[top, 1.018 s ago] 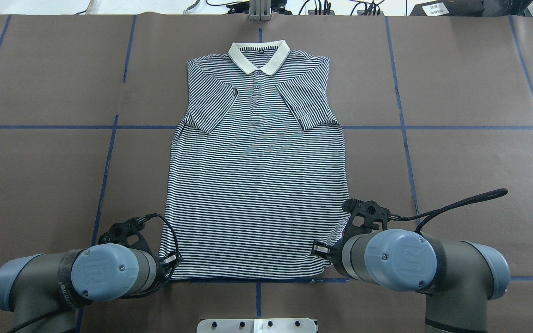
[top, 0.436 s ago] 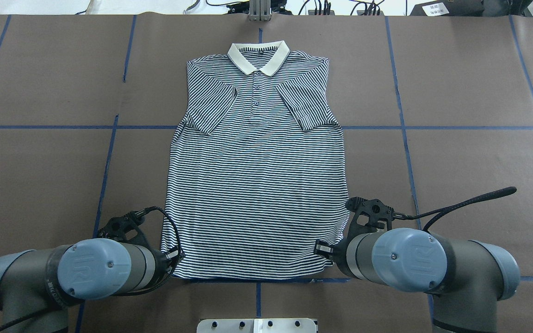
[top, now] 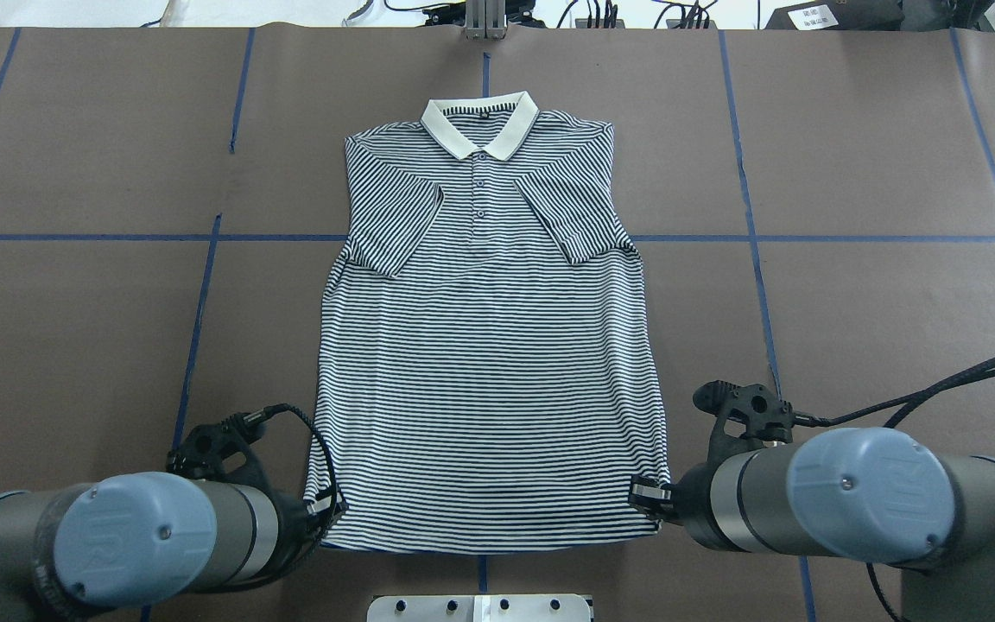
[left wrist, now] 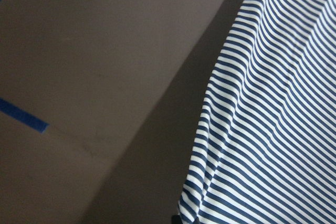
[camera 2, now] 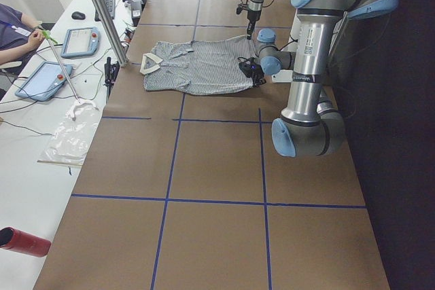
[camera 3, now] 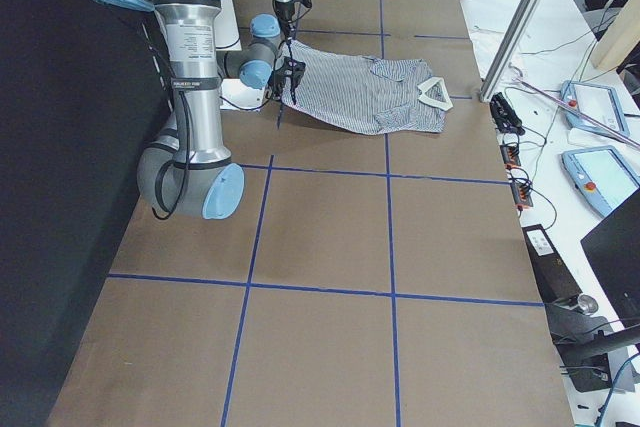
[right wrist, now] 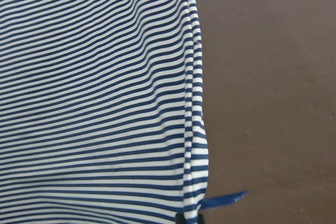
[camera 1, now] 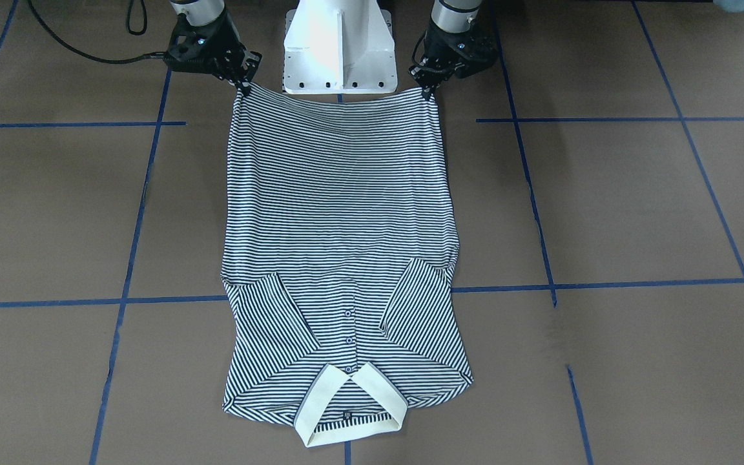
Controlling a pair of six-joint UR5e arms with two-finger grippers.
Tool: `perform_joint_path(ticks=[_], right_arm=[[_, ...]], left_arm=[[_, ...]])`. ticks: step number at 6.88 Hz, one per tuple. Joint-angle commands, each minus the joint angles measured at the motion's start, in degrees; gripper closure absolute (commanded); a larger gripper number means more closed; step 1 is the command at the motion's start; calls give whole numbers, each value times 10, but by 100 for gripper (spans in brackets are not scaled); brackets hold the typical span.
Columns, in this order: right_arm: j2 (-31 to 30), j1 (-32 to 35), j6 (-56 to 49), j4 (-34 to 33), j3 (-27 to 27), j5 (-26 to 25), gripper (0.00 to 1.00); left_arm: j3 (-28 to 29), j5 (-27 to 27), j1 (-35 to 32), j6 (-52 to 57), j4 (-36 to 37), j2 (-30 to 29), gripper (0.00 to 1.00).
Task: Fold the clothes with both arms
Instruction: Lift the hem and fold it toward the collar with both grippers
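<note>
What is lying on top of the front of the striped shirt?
Two folded-in sleeves lie on the shirt chest, one each side of the buttons. Whatever is beneath the sleeves is covered and cannot be seen.

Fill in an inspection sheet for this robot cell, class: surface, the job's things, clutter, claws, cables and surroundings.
Surface: table covered in brown paper with a blue tape grid.
Job's things: striped polo shirt lies face up, collar away from the robot, both sleeves folded inward, hem stretched between the claws.
Clutter: nothing seen.
Claws: left claw and right claw are each shut on a hem corner.
Cables: black cable arcs over the table behind the right claw.
Surroundings: white pedestal base; side bench with teach pendants; red bottle; a person's sleeve.
</note>
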Motion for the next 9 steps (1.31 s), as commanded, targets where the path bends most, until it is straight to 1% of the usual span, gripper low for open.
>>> perform_joint_path(ticks=[1, 2, 3, 4, 5, 6, 7, 8, 9], right_arm=[[-35, -7, 0, 0, 61, 53, 100], [-34, 5, -3, 0, 59, 53, 100], [-23, 29, -41, 0, 50, 48, 100], [7, 75, -100, 0, 28, 50, 100], [49, 124, -149, 0, -7, 53, 100], [90, 169, -222, -2, -51, 52, 100], [139, 220, -283, 0, -118, 50, 100], [188, 260, -314, 1, -198, 49, 100], [232, 283, -324, 4, -263, 48, 100]], left_arm=[[-109, -1, 71, -21, 77, -1, 100], [-118, -4, 68, -26, 77, -8, 100], [-113, -3, 52, -21, 77, -14, 100], [-111, -6, -3, 1, 76, -29, 100], [-99, -7, -55, 30, 76, -44, 100], [-85, -9, -111, 65, 77, -58, 100], [-40, -15, -151, 82, 72, -59, 100], [10, -14, -186, 85, 52, -73, 100], [70, -16, -224, 95, 19, -100, 100]])
